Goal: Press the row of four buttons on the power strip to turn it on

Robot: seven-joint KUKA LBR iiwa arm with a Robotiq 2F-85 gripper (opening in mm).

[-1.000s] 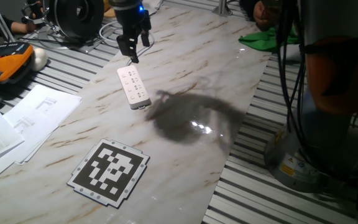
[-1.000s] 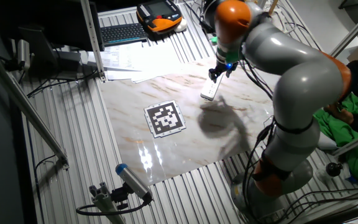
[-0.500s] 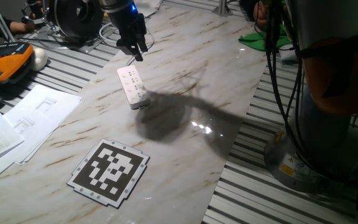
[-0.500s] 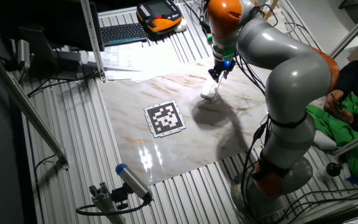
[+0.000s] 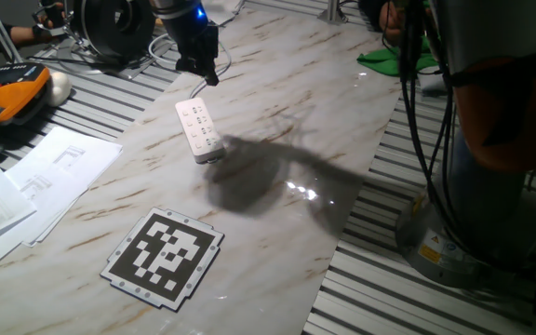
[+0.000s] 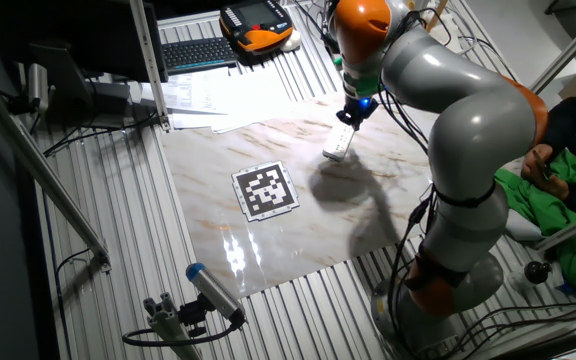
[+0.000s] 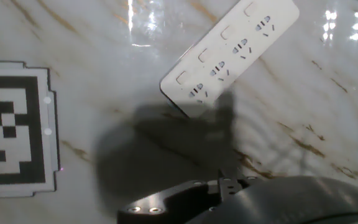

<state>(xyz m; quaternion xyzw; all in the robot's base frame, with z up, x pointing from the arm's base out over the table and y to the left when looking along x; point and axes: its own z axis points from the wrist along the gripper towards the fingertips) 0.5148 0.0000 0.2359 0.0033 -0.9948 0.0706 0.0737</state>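
Observation:
The white power strip [image 5: 199,130] lies flat on the marble table [image 5: 296,121], also seen in the other fixed view [image 6: 339,146]. In the hand view the power strip [image 7: 232,53] runs diagonally at the top, with the row of four buttons [image 7: 215,43] along its upper-left edge and dark socket holes beside them. My gripper [image 5: 208,76] hangs just above and beyond the strip's far end, apart from it; in the other fixed view the gripper [image 6: 353,118] sits over the same end. Its fingertips are too dark and small to show any gap. The hand view shows the hand's dark housing.
A black-and-white marker tag [image 5: 164,256] lies near the table's front. Paper sheets [image 5: 45,172] and an orange-and-black pendant [image 5: 12,93] sit off the left edge. A green cloth [image 5: 394,58] lies at the far right. The arm's base [image 5: 454,242] stands right of the table.
My gripper has closed near the strip's far end. The arm swung and its shadow slid left on the table. The strip has not moved.

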